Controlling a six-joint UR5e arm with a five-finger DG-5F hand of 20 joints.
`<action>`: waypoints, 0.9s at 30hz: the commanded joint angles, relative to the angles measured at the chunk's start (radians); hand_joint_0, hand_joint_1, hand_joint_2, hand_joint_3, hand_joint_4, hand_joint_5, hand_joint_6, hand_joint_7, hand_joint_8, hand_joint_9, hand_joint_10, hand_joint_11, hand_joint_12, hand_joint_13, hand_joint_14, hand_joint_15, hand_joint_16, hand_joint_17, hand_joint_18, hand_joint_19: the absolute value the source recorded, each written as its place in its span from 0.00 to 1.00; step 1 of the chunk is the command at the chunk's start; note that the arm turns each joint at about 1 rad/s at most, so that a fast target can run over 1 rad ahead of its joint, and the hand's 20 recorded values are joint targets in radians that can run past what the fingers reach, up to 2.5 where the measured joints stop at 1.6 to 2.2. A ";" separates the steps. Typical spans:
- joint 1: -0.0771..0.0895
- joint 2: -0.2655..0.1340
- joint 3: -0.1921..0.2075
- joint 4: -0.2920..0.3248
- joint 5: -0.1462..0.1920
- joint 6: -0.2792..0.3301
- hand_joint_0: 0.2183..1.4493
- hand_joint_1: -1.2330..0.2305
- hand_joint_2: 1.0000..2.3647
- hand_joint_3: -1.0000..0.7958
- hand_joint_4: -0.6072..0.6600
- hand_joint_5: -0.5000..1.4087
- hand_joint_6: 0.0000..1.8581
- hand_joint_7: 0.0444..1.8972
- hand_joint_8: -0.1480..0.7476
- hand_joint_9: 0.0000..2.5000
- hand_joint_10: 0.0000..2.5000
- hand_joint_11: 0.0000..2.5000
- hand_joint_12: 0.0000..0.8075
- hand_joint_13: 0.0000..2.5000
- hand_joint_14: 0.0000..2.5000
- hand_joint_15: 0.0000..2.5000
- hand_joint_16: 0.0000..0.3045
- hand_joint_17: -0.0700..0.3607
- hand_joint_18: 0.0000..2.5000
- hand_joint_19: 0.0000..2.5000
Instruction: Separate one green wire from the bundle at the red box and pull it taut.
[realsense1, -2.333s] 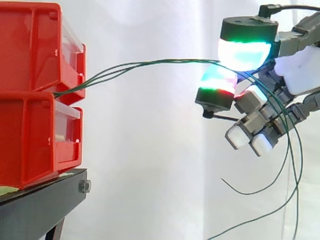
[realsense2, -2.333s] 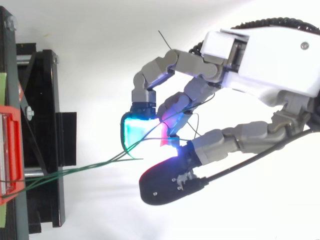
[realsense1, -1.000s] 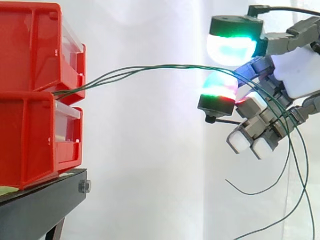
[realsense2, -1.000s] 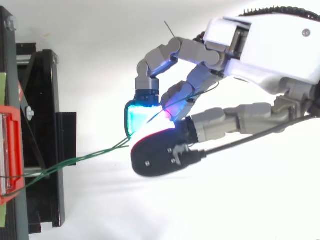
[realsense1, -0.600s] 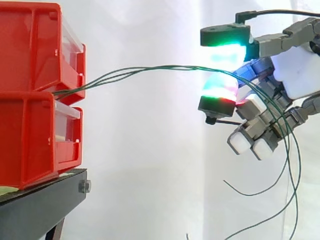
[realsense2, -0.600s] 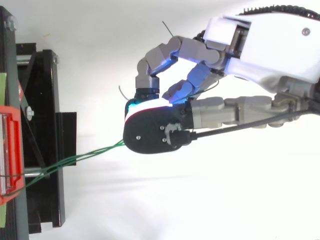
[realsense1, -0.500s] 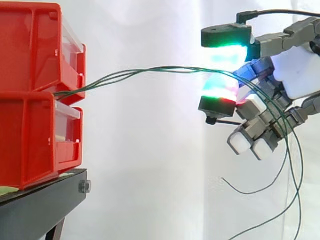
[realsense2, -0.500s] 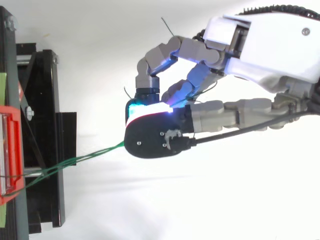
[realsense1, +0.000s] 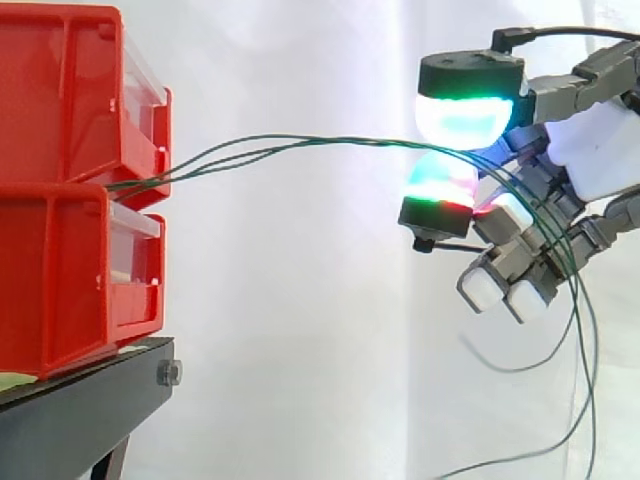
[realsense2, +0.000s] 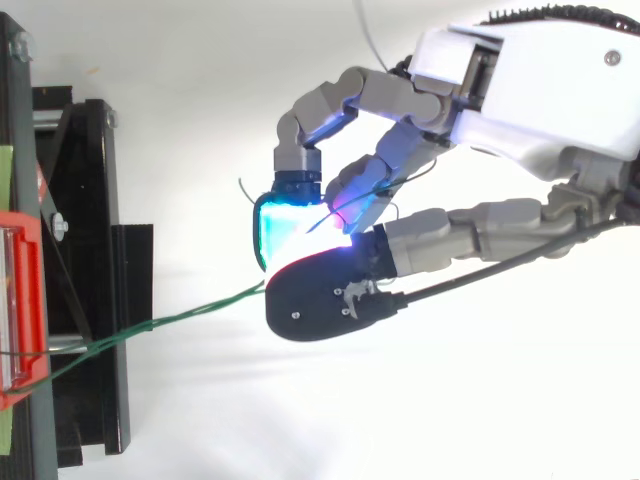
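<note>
A white curtain (realsense1: 300, 320) is seen behind everything. At the left of the side view two red bins are stacked, the upper bin (realsense1: 60, 90) set on the lower bin (realsense1: 60, 280), and both are carried by a black stand (realsense1: 90, 400). In the top view the stand (realsense2: 90, 250) is seen along the left edge.

The hand (realsense1: 600, 150) is held at the right, well apart from the bins and at about the height of the upper one. Its fingers (realsense1: 470, 115) are curled. The green wires (realsense1: 300, 142) are pinched between two glowing pads, one above the other, both lit green and cyan, with a red edge on the lower one.

The wires are led out from the gap between the two bins and carried together in a shallow arch across to the pads. Beyond the pads they are draped over the other curled fingers and hang in loose loops below the hand. Along the span they are kept together as a bundle, which is bowed rather than taut.
</note>
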 joint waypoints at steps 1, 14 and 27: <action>0.000 0.000 0.000 0.001 0.001 -0.010 0.31 0.36 0.00 0.30 0.58 0.18 0.48 0.53 0.45 0.43 0.01 0.32 0.43 0.34 0.01 0.22 0.17 0.43 0.27 0.25; 0.006 0.000 -0.034 0.052 0.002 -0.024 0.34 0.29 0.01 0.35 0.56 0.18 0.48 0.54 0.45 0.43 0.01 0.32 0.44 0.33 0.01 0.22 0.17 0.43 0.27 0.25; 0.006 0.000 -0.035 0.057 -0.001 -0.018 0.38 0.22 0.00 0.28 0.55 0.17 0.48 0.51 0.44 0.42 0.01 0.32 0.42 0.33 0.01 0.22 0.16 0.42 0.26 0.23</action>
